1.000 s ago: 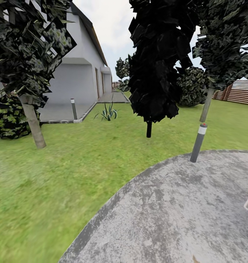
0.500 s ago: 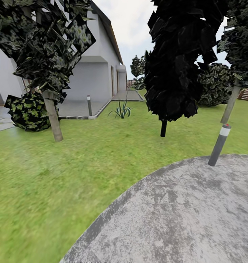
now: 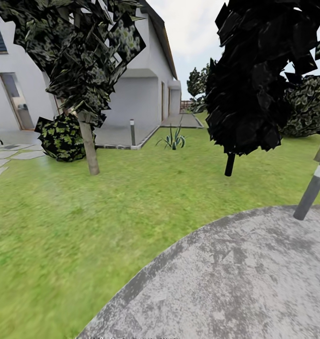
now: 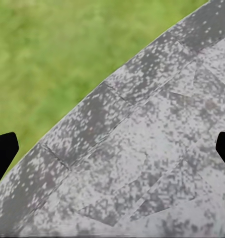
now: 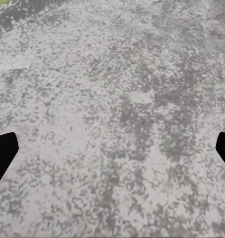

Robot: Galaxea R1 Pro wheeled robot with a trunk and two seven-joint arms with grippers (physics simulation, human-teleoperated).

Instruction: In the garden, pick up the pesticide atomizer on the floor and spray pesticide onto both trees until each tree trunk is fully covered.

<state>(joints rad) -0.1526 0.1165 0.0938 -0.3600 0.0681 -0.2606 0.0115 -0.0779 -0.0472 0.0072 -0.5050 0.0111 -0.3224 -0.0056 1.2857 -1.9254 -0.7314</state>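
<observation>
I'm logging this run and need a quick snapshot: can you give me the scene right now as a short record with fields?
place: garden beside a white house
ground: green lawn, curved grey paving
trees: pale-trunked tree on the left, dark tree further right
other: post at the paving edge, bush
left gripper: open, over the paving edge
right gripper: open, over paving
</observation>
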